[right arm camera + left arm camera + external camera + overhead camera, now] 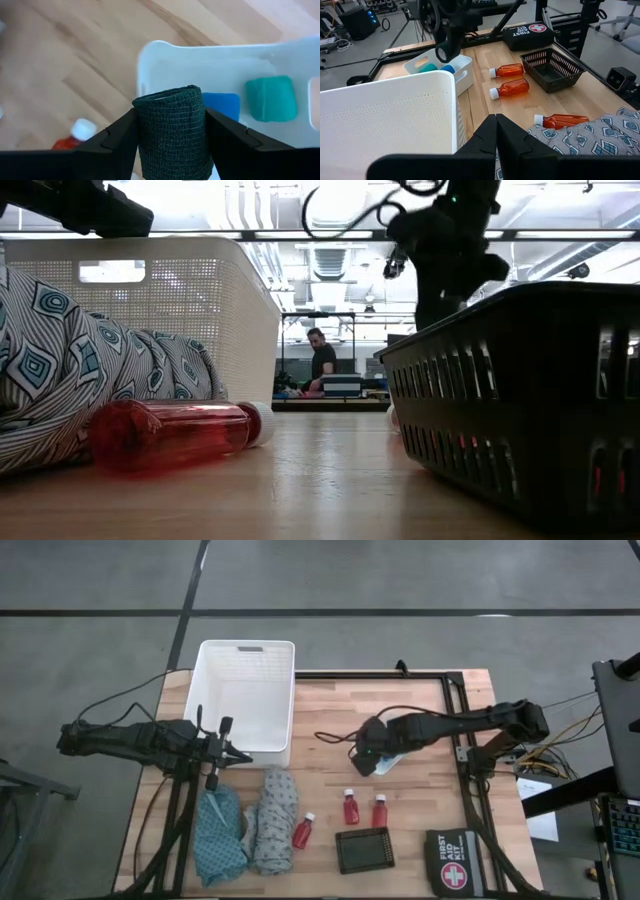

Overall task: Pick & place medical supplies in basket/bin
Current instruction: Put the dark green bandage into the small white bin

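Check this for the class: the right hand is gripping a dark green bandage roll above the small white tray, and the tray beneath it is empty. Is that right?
Not quite. The right hand does grip the dark green bandage roll over the small white tray, but the tray is not empty: the right wrist view shows a blue piece and a teal piece in it.

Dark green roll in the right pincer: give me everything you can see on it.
The dark green roll is a short cylinder of woven, crepe-like bandage wrap with a fine ribbed texture. It is clamped sideways between the two dark fingers of the right pincer, which press on its two sides. It hangs above the small white tray, where a blue piece and a teal piece lie. Its lower part is out of frame.
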Available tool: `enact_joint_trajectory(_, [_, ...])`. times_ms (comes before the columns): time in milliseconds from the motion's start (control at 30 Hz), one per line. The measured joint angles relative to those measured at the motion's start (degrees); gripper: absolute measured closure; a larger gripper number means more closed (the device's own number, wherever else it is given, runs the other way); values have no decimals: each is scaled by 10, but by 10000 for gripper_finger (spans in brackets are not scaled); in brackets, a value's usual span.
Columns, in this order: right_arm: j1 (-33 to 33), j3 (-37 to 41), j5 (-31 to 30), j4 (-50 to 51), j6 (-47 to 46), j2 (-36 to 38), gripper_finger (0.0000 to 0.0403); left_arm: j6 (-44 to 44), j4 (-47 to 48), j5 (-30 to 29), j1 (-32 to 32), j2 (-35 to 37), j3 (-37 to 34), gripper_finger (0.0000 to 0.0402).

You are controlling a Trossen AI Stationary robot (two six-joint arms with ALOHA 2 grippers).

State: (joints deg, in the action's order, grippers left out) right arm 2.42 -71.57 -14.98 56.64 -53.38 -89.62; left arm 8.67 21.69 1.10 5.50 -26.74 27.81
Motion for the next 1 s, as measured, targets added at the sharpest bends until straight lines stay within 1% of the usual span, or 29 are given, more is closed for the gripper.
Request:
enact_joint_trajectory(367, [-1,67,-2,-53,-14,0,202,0,0,0,0,0,0,396])
enact_joint_trajectory(567, [-1,114,1,-110,-22,0,202,0,0,0,0,0,0,396])
enact_joint_trajectory(667, [-2,140,18,-152,-22,0,202,0,0,0,0,0,0,396])
enact_joint_trajectory(767, [-6,157,33,-169,-22,0,202,0,0,0,0,0,0,396])
enact_joint_trajectory(1000, [-7,181,41,-200,-23,0,202,0,0,0,0,0,0,396])
